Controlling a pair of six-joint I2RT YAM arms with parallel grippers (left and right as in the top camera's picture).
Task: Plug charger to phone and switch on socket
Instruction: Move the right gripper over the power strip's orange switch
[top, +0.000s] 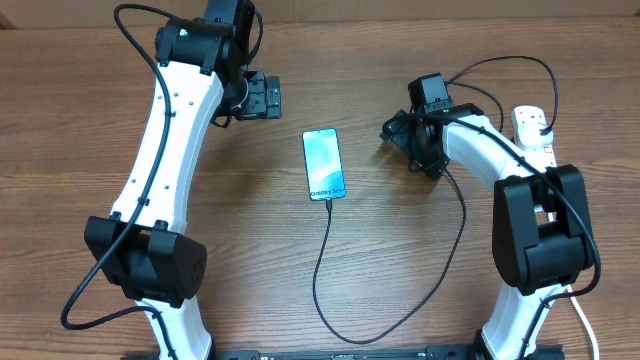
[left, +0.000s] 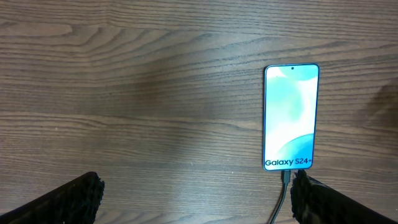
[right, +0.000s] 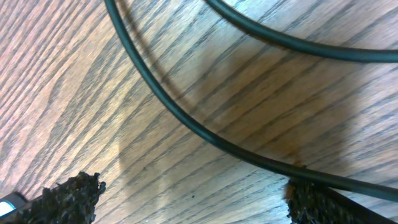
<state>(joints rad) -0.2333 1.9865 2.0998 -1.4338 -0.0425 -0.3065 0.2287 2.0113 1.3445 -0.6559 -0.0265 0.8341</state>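
The phone (top: 324, 164) lies flat mid-table with its light-blue screen lit; in the left wrist view (left: 291, 117) it reads "Galaxy S24+". The charger's thin black cable (top: 325, 262) has its tip in the phone's near end (left: 285, 180). It loops toward the front edge and runs up right under my right arm. The white socket strip (top: 527, 122) lies at the far right, partly hidden by that arm. My left gripper (top: 262, 97) is open and empty, left of and beyond the phone. My right gripper (top: 400, 130) is open and empty, low over the cable (right: 186, 118).
A second black cable run (right: 280, 40) crosses the top of the right wrist view. The socket strip's thick white cord (top: 580, 315) runs down the right edge. Both arm bases stand at the front edge. The table is bare wood (top: 250, 230).
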